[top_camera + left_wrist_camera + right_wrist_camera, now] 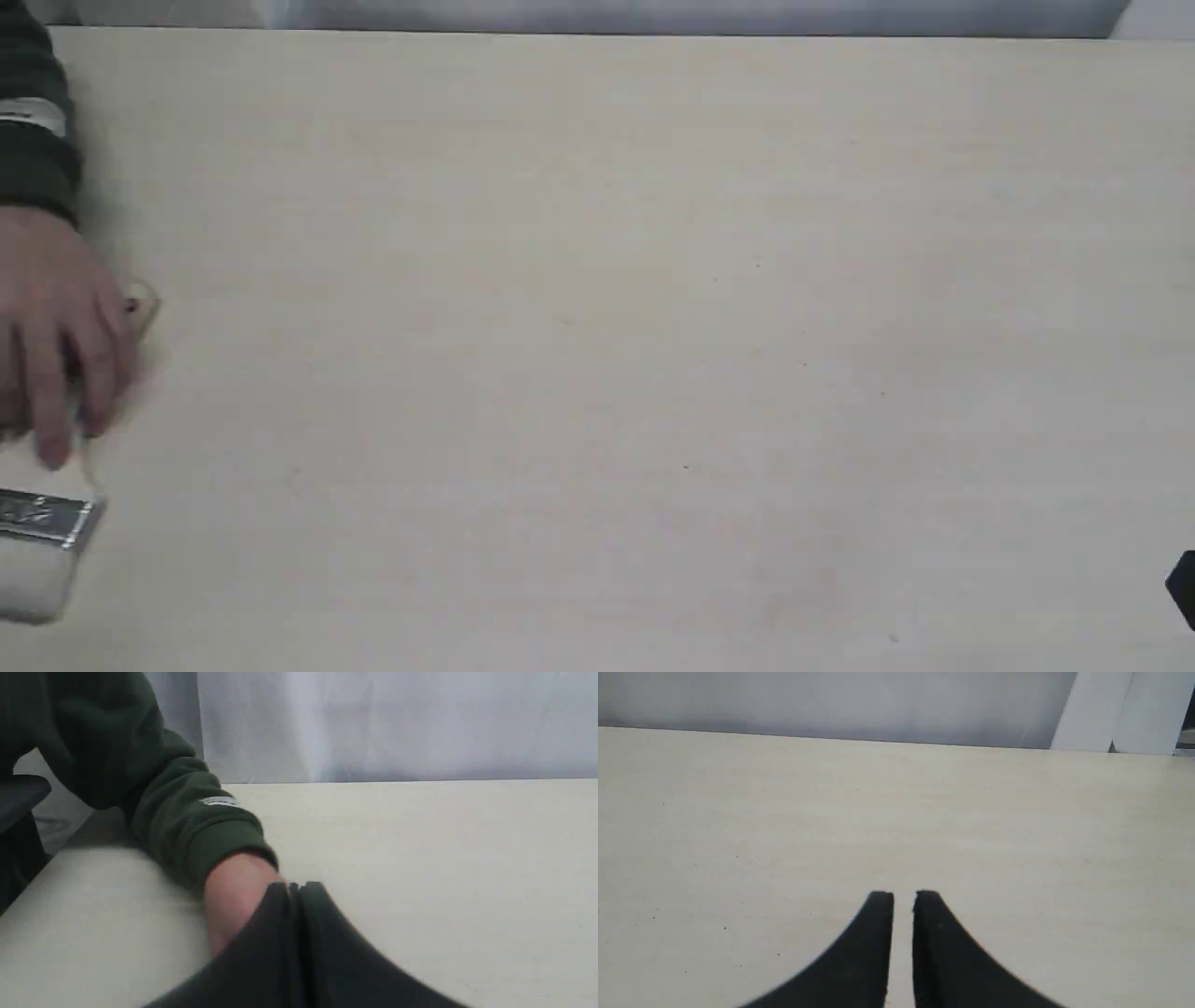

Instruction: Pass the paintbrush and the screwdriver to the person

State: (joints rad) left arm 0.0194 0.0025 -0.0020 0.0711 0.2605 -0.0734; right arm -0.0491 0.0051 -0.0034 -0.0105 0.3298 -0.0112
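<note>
The paintbrush [47, 515] lies at the exterior view's lower left edge, silver ferrule and pale bristles showing. Its wooden handle end [142, 308] pokes out from under the person's hand [51, 317], which covers the handle; the dark green sleeve [33, 121] is above it. In the left wrist view my left gripper [294, 886] is shut, fingers pressed together, with the person's hand [233, 896] and sleeve [187, 826] just behind it; no brush shows there. My right gripper [904, 895] hovers over bare table, fingers a narrow slit apart, holding nothing. The screwdriver is out of view.
The pale wooden table [607, 327] fills the exterior view. A small dark part [1184, 588] juts in at its right edge. A grey-white backdrop [831, 700] runs behind the table's far edge.
</note>
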